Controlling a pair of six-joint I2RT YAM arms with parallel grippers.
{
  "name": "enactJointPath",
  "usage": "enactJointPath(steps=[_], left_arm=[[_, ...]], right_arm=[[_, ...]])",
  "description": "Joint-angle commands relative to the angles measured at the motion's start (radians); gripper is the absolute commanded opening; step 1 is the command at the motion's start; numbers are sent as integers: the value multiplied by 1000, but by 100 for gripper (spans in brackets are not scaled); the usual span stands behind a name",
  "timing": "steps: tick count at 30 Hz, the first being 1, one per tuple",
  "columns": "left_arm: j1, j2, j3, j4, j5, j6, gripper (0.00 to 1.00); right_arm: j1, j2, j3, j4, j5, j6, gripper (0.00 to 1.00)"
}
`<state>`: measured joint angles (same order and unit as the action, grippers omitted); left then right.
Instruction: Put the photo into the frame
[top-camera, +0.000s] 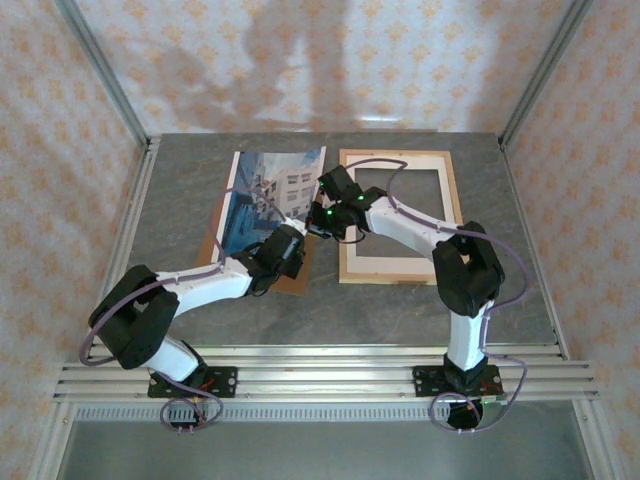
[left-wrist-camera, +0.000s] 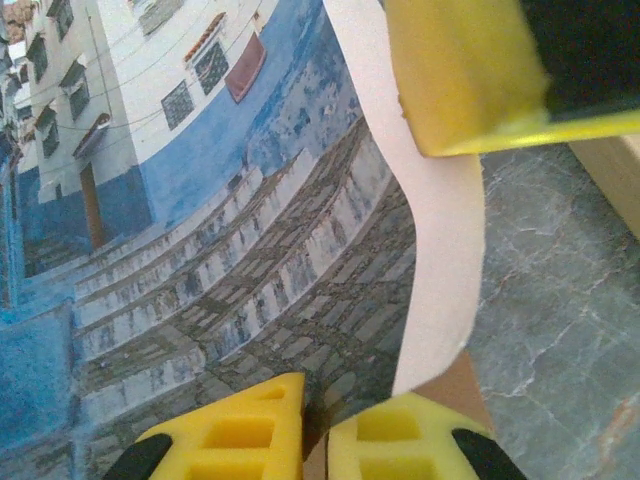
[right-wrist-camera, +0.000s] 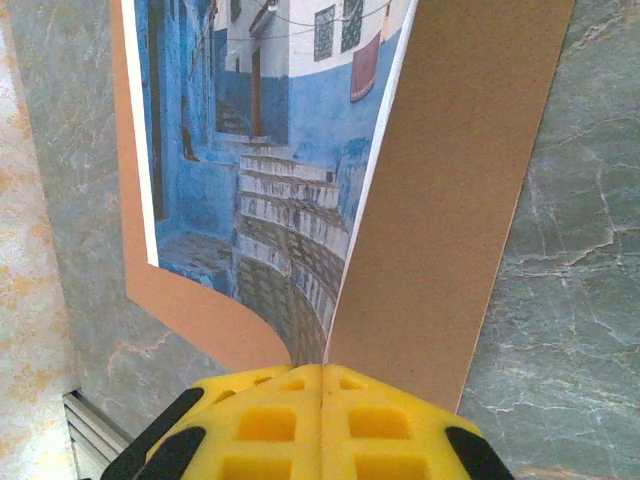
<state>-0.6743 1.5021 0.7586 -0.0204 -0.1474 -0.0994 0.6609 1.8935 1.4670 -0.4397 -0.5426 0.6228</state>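
Right wrist view: right gripper (right-wrist-camera: 320, 385) is clamped on the upcurled photo (right-wrist-camera: 270, 180) edge. Left wrist view: left gripper (left-wrist-camera: 315, 400) pinches photo's near edge. Top view adds frame (top-camera: 400, 152), just right of both grippers.

Top cam overhead, wrists near photo (left-wrist-camera: 200, 200)
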Motion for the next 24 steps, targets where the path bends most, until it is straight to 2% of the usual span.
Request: enactJointPath(steps=[1,2,5,6,9,14,18,22,24], left_arm=[[-4,-35,23,2,43,-34,7],[-5,-41,25,-1,49,-42,5],[-4,-64,36,-10,55,-64,1],[-4,-74,40,-10,57,-68,0],[-2,-98,55,-15,58,-74,0],[34,-119,121,-50,111,-106,0],[91,-143,194,-36,197,-154,0],[110,-135,354,-38,247,-171,0],[108,-107,465,-32,305,-190,0]], right_arm=[[-21,-14,46,3,13,-7,5],[-29,-21,46,7,13,-6,9],[-69,-60,46,12,22,-6,43],[-86,-78,43,13,30,-8,52],[-130,-135,35,16,57,-17,70],[-189,-208,6,-11,115,-40,81],[-238,-259,-48,-24,156,-54,84],[-282,-300,-105,-13,182,-53,84],[-305,-310,-122,-11,191,-49,84]])
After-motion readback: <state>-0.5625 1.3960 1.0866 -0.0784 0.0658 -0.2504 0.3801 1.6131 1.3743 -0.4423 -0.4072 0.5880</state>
